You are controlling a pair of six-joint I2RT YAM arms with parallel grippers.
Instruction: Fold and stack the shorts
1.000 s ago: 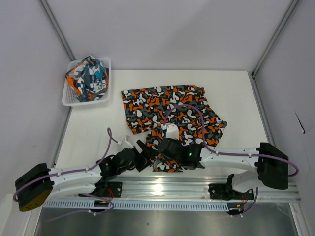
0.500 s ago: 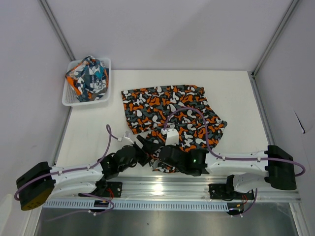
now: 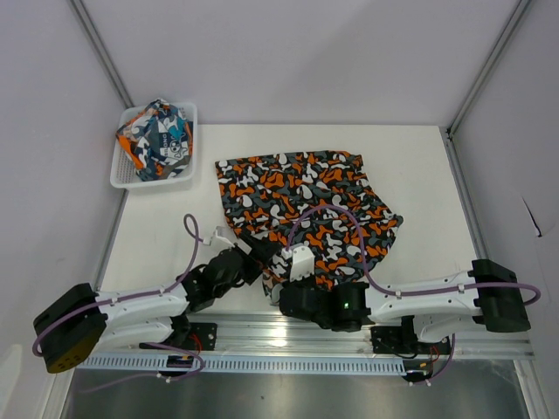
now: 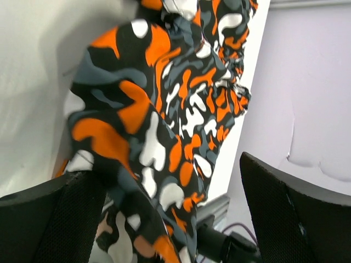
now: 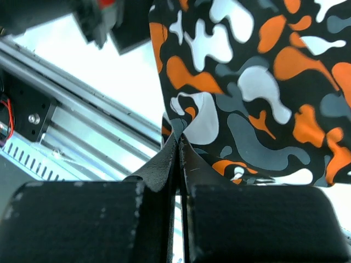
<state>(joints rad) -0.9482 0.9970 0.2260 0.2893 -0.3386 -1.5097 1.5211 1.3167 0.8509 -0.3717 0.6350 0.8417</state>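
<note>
Subject: soft orange-black-grey-white camouflage shorts (image 3: 301, 196), lying on the white table (image 3: 419, 175) at its middle. The far edge lies flat and fairly straight. The near edge is bunched and drawn toward the arm bases. Bare table surface shows to the right of the garment, beyond it, and on its left toward the basket.

Right pincer (image 5: 178, 143): clenched, the fingers pressed together with a gathered point of the camouflage shorts' near edge nipped at their tips.

Left pincer (image 4: 173, 213): released, fingers spread wide, with a fold of the same fabric hanging between them. Contact with either finger cannot be told.

Second item: teal-blue, orange, white and dark grey graphic-print shorts (image 3: 157, 135), bundled in the white mesh plastic basket (image 3: 131, 183) at the far left corner, well apart from the first pair.

Obstructions: from above, both wrists cover the near hem and both pincers' tips. The left wrist view cuts the garment off at the frame. The folds of the bundled pair cannot be made out.
</note>
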